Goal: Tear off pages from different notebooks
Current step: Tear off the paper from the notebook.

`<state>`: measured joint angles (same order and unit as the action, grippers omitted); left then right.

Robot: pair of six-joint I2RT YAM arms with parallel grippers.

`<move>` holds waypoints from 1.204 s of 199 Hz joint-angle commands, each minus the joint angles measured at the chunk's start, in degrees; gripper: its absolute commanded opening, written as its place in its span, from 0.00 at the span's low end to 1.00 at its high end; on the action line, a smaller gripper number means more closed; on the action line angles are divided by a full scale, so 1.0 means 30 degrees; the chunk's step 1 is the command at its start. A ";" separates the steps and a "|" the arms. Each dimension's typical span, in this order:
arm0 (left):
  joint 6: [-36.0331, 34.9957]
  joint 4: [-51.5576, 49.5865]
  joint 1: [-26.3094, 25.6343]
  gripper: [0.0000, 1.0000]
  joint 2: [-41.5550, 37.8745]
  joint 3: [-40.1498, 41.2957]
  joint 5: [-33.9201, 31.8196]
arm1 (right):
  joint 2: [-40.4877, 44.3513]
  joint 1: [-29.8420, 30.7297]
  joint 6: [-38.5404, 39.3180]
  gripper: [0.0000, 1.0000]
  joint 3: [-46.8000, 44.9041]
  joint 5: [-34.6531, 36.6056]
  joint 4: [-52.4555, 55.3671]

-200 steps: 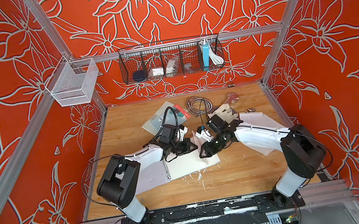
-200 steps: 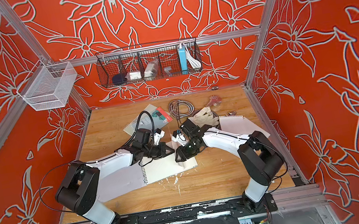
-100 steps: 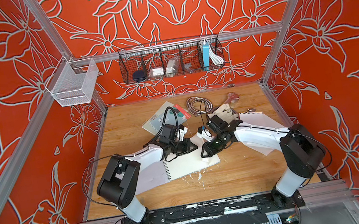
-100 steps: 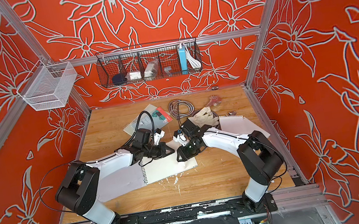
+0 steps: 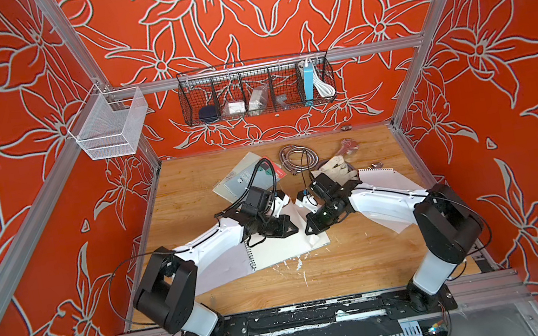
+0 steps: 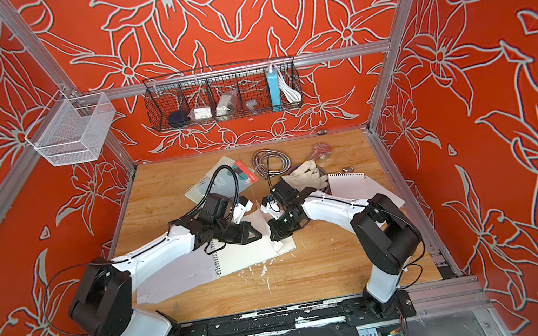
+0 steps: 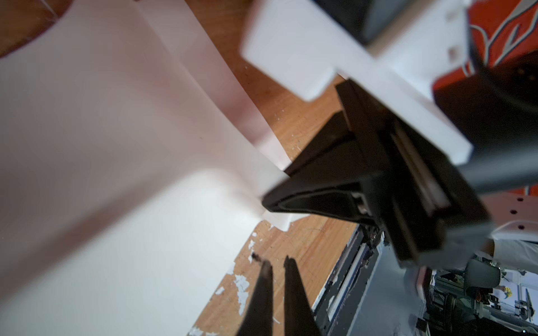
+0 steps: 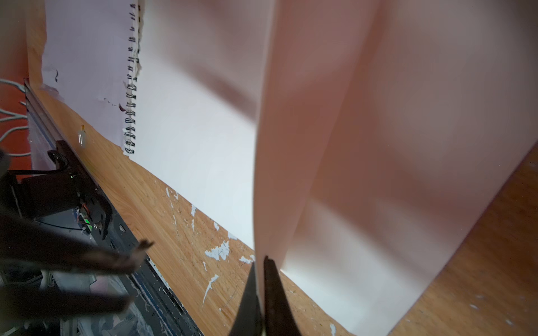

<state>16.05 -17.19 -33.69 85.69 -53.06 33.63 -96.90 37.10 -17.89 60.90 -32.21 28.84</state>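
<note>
Pinch on page (image 8: 378,131) of open notebook (image 5: 281,252).
Right fingers (image 8: 275,296) clamped on its lifted edge; left fingers (image 7: 260,299) slightly parted, empty.

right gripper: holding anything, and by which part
The right gripper is shut on a page, pinching its lifted free edge near a corner.

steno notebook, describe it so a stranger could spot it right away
On the wooden table, look at the far side below the black wire basket. The steno notebook lies closed beside the coiled metal hose. Unlike the open notebook nearer the front, it shows a pale printed cover with a red strip.
</note>
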 commanded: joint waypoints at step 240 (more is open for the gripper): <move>0.0584 0.3474 -0.1133 0.00 0.3076 0.0100 -0.0965 | -0.0687 -0.1452 -0.1370 0.02 0.0905 -0.4808 -0.0421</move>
<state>17.96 -7.90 -37.19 94.83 -52.71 31.14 -100.20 32.62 -22.85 62.24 -45.76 26.50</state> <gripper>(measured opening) 0.052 0.043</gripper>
